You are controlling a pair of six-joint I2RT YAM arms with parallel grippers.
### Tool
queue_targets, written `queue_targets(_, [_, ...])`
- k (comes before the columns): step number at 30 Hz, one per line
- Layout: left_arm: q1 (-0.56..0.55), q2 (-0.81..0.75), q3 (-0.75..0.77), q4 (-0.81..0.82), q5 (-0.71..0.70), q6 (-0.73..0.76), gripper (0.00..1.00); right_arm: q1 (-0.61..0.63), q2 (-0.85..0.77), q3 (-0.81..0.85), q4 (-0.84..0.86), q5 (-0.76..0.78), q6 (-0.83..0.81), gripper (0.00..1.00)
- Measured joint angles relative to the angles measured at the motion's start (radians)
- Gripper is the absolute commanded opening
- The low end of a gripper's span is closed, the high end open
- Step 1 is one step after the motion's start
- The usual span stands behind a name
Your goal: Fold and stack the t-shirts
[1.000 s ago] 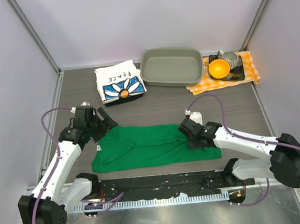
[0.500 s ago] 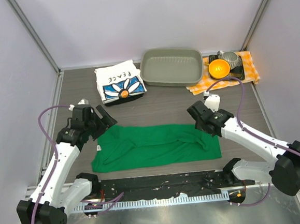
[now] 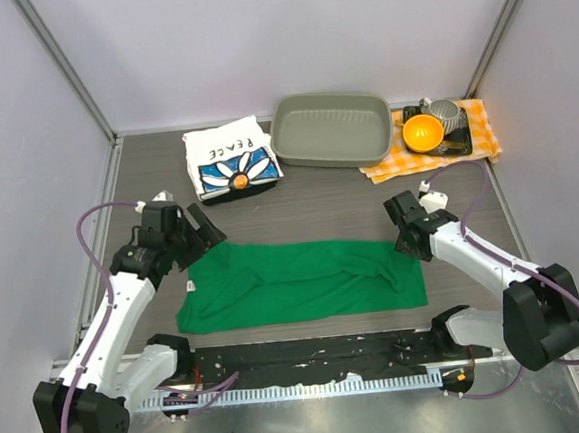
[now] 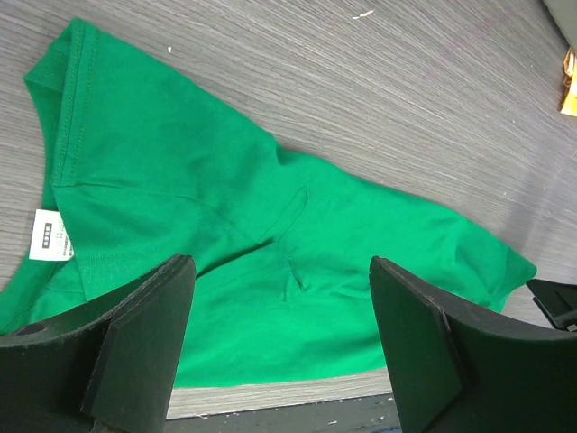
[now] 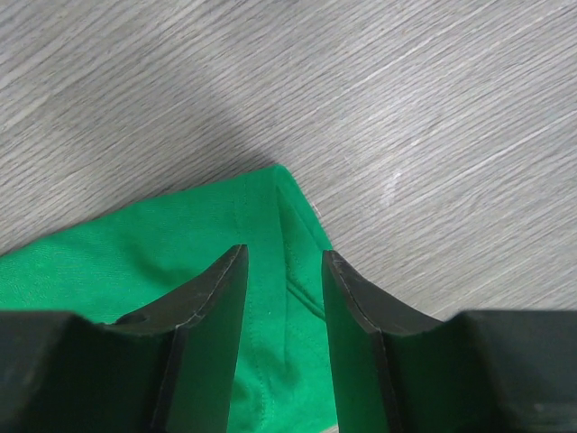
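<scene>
The green t-shirt (image 3: 300,281) lies on the table as a long folded strip, its white neck label (image 4: 50,236) at the left end. The white PEACE t-shirt (image 3: 230,161) sits folded at the back left. My left gripper (image 3: 202,229) hovers open over the green t-shirt's (image 4: 225,198) left end, with nothing between its fingers (image 4: 144,334). My right gripper (image 3: 408,231) stands at the strip's right end. In the right wrist view the right gripper (image 5: 284,254) is open, and the green t-shirt's corner (image 5: 270,207) lies flat beneath the gap, not pinched.
A grey tub (image 3: 330,130) stands at the back centre. Right of it an orange-and-white checked cloth (image 3: 478,121) carries an orange bowl (image 3: 422,134) and a metal cup (image 3: 445,116). A black rail (image 3: 310,355) runs along the near edge.
My right gripper has opened and drawn back to the right, off the shirt's right part to its end. The shirt's right end now lies flatter. The left arm has hardly moved.
</scene>
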Motion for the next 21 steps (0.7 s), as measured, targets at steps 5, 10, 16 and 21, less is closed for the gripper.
queue_targets(5, [0.0, 0.01, 0.0, 0.001, 0.0, 0.008, 0.82, -0.01, 0.011, -0.011, 0.026, -0.016, 0.001, 0.42])
queue_targets(10, [0.0, 0.02, 0.0, 0.001, -0.001, 0.019, 0.82, -0.029, 0.022, -0.019, 0.056, -0.026, 0.003, 0.41])
queue_targets(16, [0.0, 0.029, 0.0, 0.001, -0.008, 0.022, 0.82, -0.043, 0.08, -0.03, 0.098, -0.051, 0.003, 0.4])
queue_targets(21, [0.0, 0.031, 0.0, 0.001, -0.011, 0.023, 0.82, -0.047, 0.089, -0.041, 0.117, -0.06, 0.003, 0.33])
